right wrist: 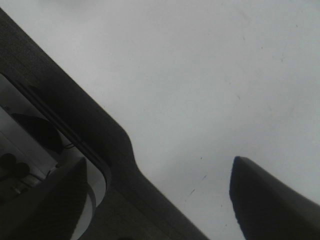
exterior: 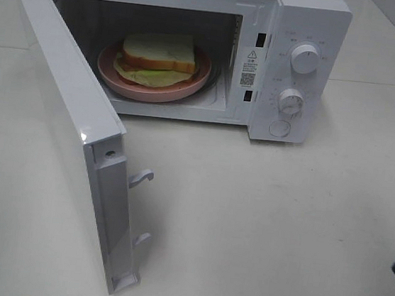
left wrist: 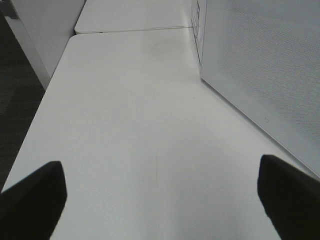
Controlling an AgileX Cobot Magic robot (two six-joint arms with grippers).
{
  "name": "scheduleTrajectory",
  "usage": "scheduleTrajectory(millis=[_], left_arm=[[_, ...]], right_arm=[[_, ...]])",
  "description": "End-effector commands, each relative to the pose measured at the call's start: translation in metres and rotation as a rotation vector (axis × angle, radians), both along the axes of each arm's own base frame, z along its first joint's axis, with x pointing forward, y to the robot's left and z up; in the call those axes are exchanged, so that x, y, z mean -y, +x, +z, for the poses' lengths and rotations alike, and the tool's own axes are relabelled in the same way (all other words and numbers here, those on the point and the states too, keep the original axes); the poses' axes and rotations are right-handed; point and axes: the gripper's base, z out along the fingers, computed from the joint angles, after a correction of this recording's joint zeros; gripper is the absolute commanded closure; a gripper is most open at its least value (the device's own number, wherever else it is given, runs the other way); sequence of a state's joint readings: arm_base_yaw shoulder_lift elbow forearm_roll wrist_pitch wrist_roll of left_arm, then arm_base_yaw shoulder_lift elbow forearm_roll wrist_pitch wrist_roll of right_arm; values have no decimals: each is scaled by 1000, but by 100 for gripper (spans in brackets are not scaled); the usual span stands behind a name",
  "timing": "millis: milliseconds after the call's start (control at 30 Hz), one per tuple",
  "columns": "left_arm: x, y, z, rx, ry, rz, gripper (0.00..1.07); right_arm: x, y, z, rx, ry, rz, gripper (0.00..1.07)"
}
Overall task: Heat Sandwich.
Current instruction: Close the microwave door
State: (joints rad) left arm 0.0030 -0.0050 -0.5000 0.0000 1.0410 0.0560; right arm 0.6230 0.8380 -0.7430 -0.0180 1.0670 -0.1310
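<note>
I am hovering my left claw (left wrist: 161,162) low over the table (left wrist: 125,125), fingers spread wide apart and gripping nothing, just beside the outer face of the door (left wrist: 265,75). That door is standing swung fully open on the left of the microwave (exterior: 312,18), its two latch hooks pointing out over the table. Inside the cavity the sandwich (exterior: 160,52) is sitting on the plate (exterior: 120,78), well within the opening, so I am judging the loading as done and the closing of the door as the step now in hand. For that I am expecting to bring the left claw against the door's outer face, near its free edge, and push it round in an arc until the hooks are catching in the slots beside the cavity; pushing too near the hinge would be risking a shove to the whole microwave. Further right, the upper knob (exterior: 305,59) and lower knob (exterior: 290,101) are waiting for a turn afterwards. My right claw (right wrist: 159,162) is hanging above the table's edge, fingers likewise apart and empty, well clear of the microwave.
</note>
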Motion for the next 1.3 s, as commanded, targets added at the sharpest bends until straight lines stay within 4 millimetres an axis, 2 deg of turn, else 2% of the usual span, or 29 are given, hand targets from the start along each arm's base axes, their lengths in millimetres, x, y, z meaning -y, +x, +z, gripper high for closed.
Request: scheduleTrajectory(millis=[33, 267, 367, 633, 900, 1300], left_arm=[[1, -3, 0, 23, -8, -3, 9], [1, -3, 0, 23, -8, -3, 9], [1, -3, 0, 23, -8, -3, 9], [1, -3, 0, 23, -8, -3, 9], [1, -3, 0, 23, -8, -3, 9], [1, -3, 0, 23, -8, -3, 9]], right_arm=[[9, -12, 4, -19, 0, -39, 31], [35, -47, 14, -5, 54, -133, 31], [40, -54, 14, 16, 83, -161, 31], [63, -77, -5, 106, 140, -349, 31], [72, -95, -18, 290, 208, -440, 31], [75, -120, -17, 568, 250, -529, 31]])
